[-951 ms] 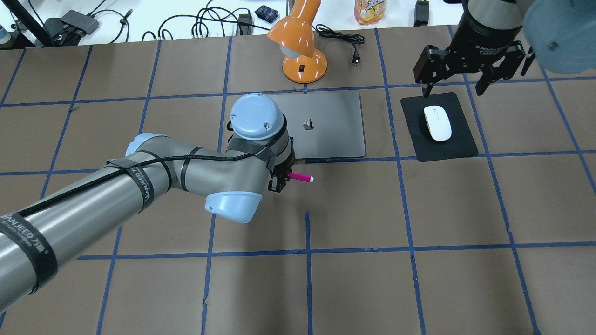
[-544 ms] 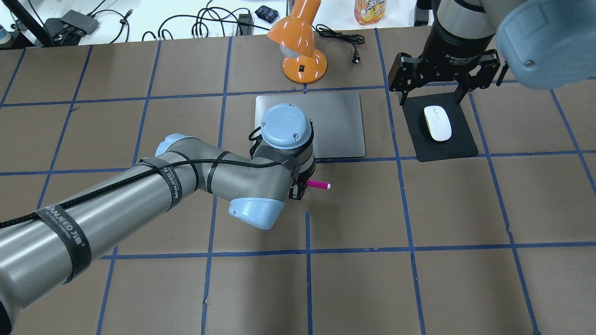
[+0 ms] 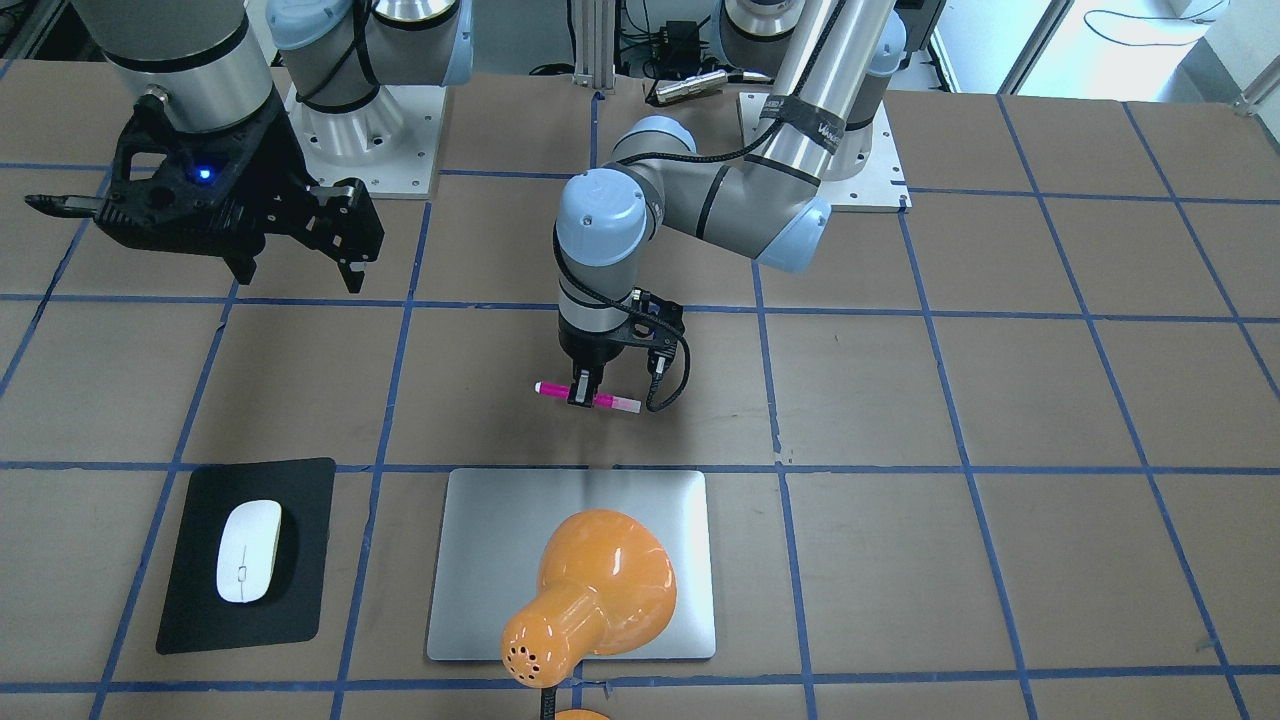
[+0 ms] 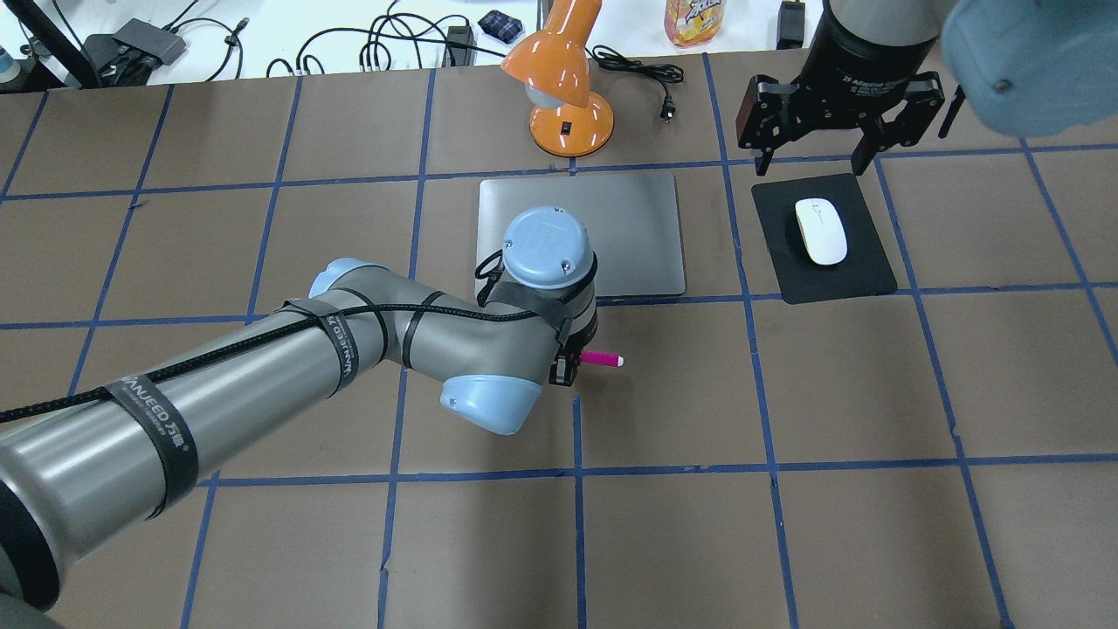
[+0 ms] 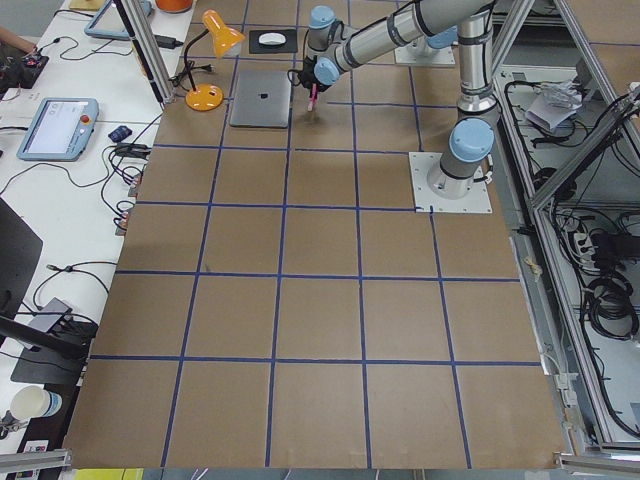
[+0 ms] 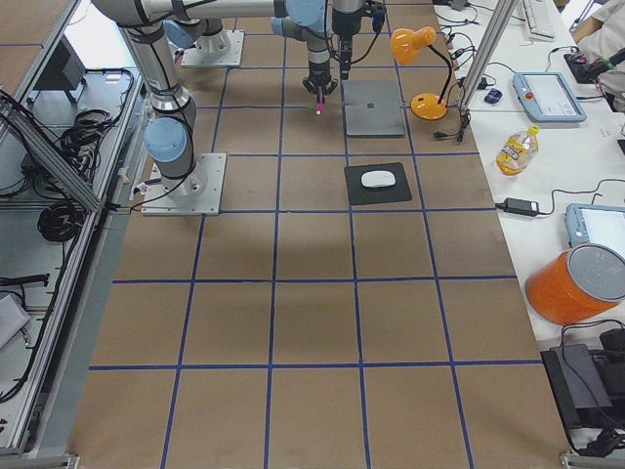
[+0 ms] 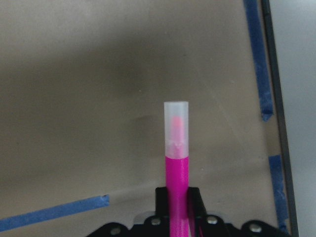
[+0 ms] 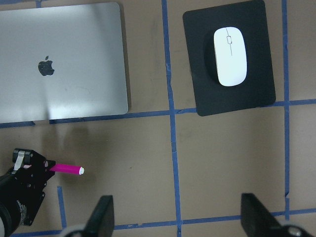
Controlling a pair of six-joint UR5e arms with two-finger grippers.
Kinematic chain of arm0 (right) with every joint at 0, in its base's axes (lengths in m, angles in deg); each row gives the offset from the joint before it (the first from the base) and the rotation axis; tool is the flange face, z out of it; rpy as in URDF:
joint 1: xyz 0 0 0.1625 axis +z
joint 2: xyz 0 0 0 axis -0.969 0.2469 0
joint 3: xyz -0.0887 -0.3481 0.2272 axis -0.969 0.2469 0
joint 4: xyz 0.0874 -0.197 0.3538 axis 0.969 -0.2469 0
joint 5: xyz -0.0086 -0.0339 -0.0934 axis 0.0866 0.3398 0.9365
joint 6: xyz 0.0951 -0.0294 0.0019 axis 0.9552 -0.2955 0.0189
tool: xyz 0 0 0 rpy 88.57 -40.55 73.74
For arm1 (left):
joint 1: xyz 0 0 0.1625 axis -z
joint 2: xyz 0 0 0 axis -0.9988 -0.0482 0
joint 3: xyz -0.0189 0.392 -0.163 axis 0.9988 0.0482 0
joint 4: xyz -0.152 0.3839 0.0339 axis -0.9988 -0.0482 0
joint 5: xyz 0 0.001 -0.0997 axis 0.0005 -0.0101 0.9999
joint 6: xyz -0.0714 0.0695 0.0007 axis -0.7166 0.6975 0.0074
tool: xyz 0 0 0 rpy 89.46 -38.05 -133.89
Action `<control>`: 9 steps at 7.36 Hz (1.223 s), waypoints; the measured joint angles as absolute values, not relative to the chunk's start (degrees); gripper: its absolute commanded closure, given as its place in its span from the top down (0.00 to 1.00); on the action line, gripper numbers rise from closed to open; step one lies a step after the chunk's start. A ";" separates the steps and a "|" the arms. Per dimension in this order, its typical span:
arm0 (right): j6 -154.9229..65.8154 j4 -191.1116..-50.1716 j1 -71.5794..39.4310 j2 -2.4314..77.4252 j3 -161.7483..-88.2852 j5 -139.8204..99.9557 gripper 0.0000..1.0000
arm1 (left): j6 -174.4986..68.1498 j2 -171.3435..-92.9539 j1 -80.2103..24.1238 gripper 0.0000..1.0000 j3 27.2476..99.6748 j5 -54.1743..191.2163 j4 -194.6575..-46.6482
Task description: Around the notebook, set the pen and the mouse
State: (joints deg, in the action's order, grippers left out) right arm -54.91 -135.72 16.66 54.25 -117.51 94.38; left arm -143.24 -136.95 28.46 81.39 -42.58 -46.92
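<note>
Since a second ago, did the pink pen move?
Yes. In the overhead view, the pen, held in the left claw, slid rightward and a little farther from the near edge of the laptop.

Robotics lab: tape-gridded table, teach pendant, cables.

Matt paper, satin metal, shiny plastic
The table wore dull brown paper. The notebook showed smooth satin silver metal, and the mouse was glossy white plastic on a matt black mat. The pen was smooth magenta plastic, its cap frosted. The lamp gleamed glossy orange.
</note>
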 measured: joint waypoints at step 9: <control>-54.65 -137.47 16.78 53.55 -116.97 94.23 1.00 | -104.02 -129.75 18.05 1.00 80.41 -42.60 -51.49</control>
State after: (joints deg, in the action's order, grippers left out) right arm -54.65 -137.47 16.78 53.55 -116.97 94.23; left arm -104.02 -129.75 18.05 80.41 -42.60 -51.49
